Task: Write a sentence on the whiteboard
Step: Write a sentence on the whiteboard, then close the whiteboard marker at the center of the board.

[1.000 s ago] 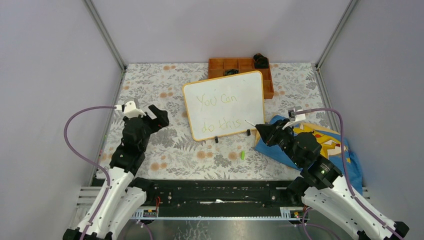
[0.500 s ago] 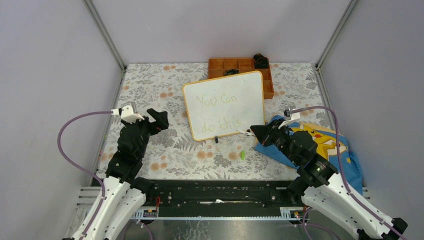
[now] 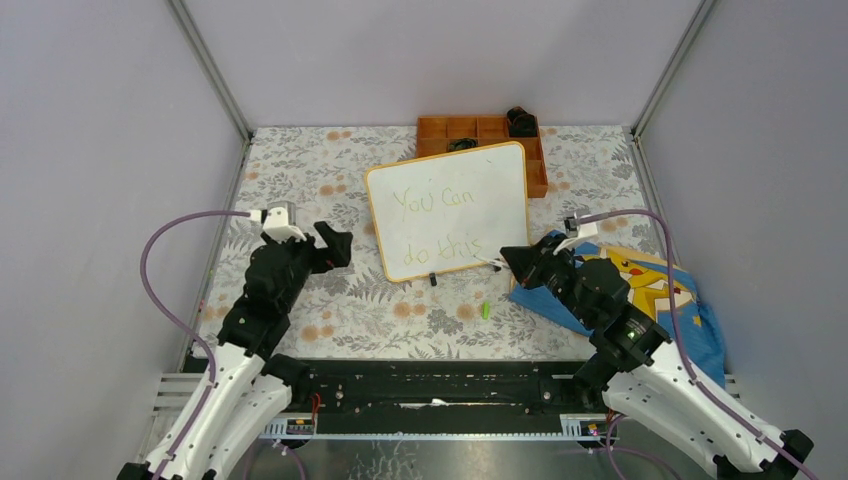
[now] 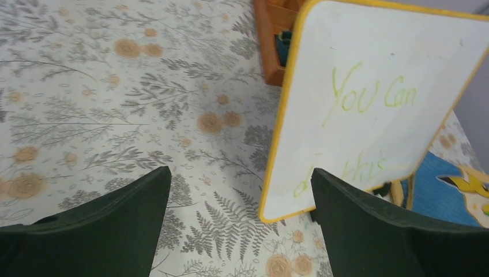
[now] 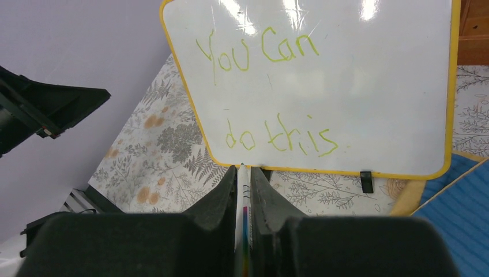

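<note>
Two green lines form the sentence point(image 3: 445, 225) on the whiteboard point(image 3: 500, 175), orange tray point(image 3: 430, 123) just behind. At its near edge the right gripper point(image 3: 508, 257) pinches a marker point(image 5: 243, 193); beside its left edge the left gripper point(image 4: 239, 179) gapes empty. Risk: a dragged tip smears "this".

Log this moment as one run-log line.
orange-framed white whiteboard: light-green handwritten sentence "You can do this" present | right gripper: shut on thin white marker, tip at lower frame | left gripper: open, empty

My left arm point(image 3: 262, 300) and right arm point(image 3: 610, 310) are black above white lower links, each trailing a looping purple cable point(image 3: 144, 270). My claw fingers point(image 4: 92, 225) are broad, matte black.
</note>
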Tool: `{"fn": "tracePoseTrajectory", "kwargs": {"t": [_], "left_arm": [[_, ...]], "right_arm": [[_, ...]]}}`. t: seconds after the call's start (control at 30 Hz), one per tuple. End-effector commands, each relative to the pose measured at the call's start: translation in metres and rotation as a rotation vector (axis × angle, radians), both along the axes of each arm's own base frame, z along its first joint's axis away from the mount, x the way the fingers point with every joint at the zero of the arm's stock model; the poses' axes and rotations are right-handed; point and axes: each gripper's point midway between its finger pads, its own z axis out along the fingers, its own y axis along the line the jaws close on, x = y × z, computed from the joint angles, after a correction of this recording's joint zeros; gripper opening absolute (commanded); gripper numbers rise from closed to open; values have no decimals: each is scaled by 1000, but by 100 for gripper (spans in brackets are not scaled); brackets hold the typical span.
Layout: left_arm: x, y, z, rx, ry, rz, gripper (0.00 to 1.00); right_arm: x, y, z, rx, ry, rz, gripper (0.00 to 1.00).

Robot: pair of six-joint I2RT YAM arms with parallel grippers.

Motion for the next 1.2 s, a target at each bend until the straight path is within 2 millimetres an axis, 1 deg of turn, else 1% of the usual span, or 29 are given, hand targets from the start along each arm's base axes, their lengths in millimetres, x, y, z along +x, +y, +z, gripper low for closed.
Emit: {"fn": "tracePoseTrajectory", "kwargs": {"t": [0.0,0.1,0.17,0.2,0.27,0.37,0.47,0.53,0.63,0.73,0.8,0.87,0.93,1.03,1.1,1.17], "left_arm": [[-7,-38,10,-21,-47,-221,99],[-21,-68,16,-96,-38,-390,99],[-31,-84,21,-146,-23,-472,99],[-38,-91,26,-166,-23,-518,99],[-53,-102,44,-213,-56,-599,99],[-76,-110,80,-300,-161,-686,99],[-90,-110,112,-417,-255,-721,99],[-98,-114,125,-522,-268,-757,99],[-102,-121,137,-632,-253,-810,99],[-101,-131,142,-696,-223,-858,99],[-97,-137,142,-697,-212,-857,99],[-91,-142,138,-686,-197,-845,99],[-88,-149,132,-687,-173,-840,99],[-88,-162,127,-716,-148,-861,99],[-91,-178,121,-734,-119,-884,98],[-96,-199,117,-724,-95,-907,98]], "right_arm": [[1,-13,24,97,-70,-65,0],[0,-18,18,150,-57,-98,0],[0,-15,15,168,-41,-89,0],[-1,-11,14,178,-31,-72,0],[-3,-2,15,208,-15,-31,0],[-6,12,28,307,-30,32,0],[-8,19,48,421,-65,65,0],[-7,21,67,485,-97,79,0],[-7,28,96,546,-144,118,0],[-5,33,115,578,-168,137,0],[-2,35,117,576,-167,133,0],[0,34,113,545,-166,121,0],[2,31,104,508,-143,91,0],[2,23,94,532,-128,60,0],[1,22,91,556,-121,55,0],[1,24,91,576,-112,66,0]]}}
